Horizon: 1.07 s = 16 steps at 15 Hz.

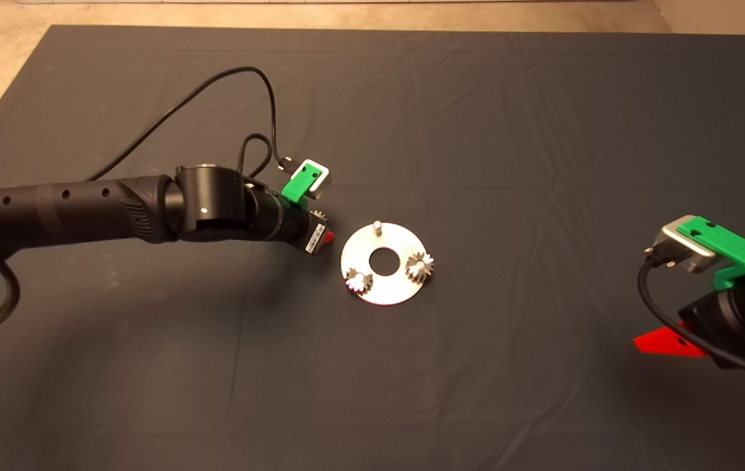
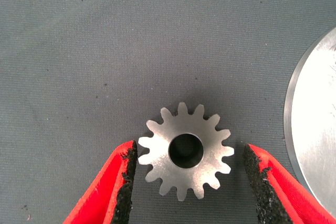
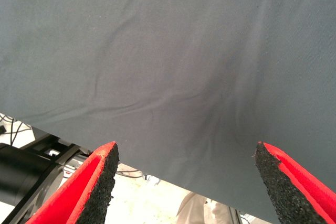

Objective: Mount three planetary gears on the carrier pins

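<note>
Two of the three planetary gears (image 1: 358, 282) already sit on the carrier pins, one at the near rim of the disc (image 1: 385, 290) and the second gear (image 1: 420, 265) on the side toward the right arm. One pin (image 1: 377, 226) at the far rim is bare, so I judge the task is two thirds done.

The third gear (image 2: 185, 150) lies flat on the dark mat (image 1: 477, 131) that covers the bench, just beside the disc on its left side. The left gripper (image 2: 189, 182) hangs right over it with the black pads (image 2: 127, 182) spread wide, one on each side of the gear and not touching the teeth. It holds nothing. This position seems chosen so that the pads can close across the gear and lift it level.

The gear is brushed grey metal with short blunt teeth and a round central hole. The disc is flat, shiny and thin. The mat is a soft woven cloth with light wrinkles, and the pads look rough and grainy.

The right gripper (image 3: 186, 182) waits at the mat's near right edge, partly open and empty.
</note>
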### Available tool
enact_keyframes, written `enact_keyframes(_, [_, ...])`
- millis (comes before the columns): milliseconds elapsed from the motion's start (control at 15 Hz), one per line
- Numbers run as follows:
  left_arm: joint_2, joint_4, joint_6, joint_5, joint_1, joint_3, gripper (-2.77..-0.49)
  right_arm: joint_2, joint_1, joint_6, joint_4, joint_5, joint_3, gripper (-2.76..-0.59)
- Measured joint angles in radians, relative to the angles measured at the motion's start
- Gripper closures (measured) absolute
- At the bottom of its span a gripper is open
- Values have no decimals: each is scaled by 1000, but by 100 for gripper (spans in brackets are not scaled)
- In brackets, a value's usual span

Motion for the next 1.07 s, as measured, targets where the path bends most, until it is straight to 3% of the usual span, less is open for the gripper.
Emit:
enact_keyframes(467, [0, 1, 0, -1, 0, -7, -104, 0, 0, 0, 0, 0, 0, -191])
enact_keyframes(1067, [0, 1, 1, -1, 0, -7, -88, 0, 0, -1, 0, 0, 0, -191])
